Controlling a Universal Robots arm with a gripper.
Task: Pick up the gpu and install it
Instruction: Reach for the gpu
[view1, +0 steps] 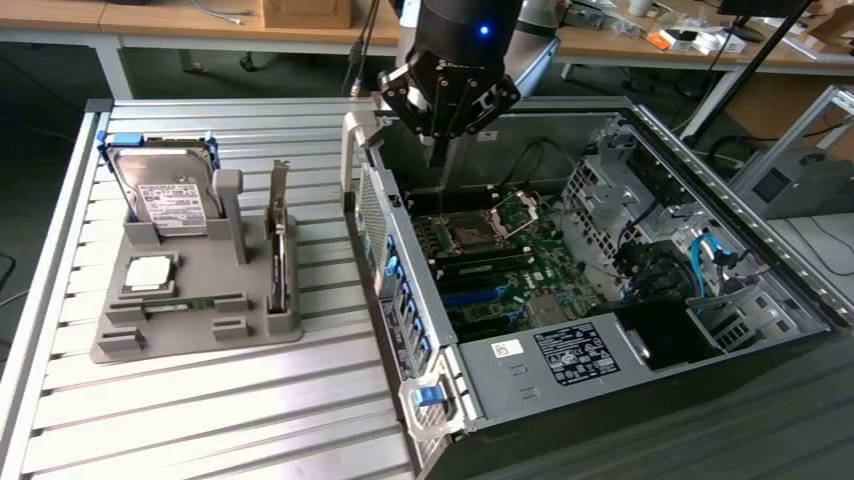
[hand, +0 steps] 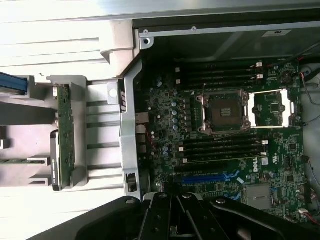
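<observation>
The gpu (view1: 278, 245) stands on edge in a slot of the grey holder (view1: 187, 335), on the slatted table to the exterior view's left of the computer case. In the wrist view the gpu (hand: 64, 135) shows as a thin green card with a silver end. My gripper (view1: 438, 152) hangs over the back corner of the open case (view1: 607, 385), above the motherboard (view1: 501, 275) and well apart from the gpu. Its fingers (hand: 159, 220) are shut with nothing between them. The blue expansion slot (hand: 207, 177) on the motherboard (hand: 165, 107) lies nearer the exterior camera than the gripper (hand: 172, 220).
The holder also carries a silver hard drive (view1: 167, 195), a square processor (view1: 147, 272) and a narrow memory strip (view1: 194, 301). The case's metal wall (view1: 387, 260) stands between the holder and the motherboard. Desks with clutter line the back.
</observation>
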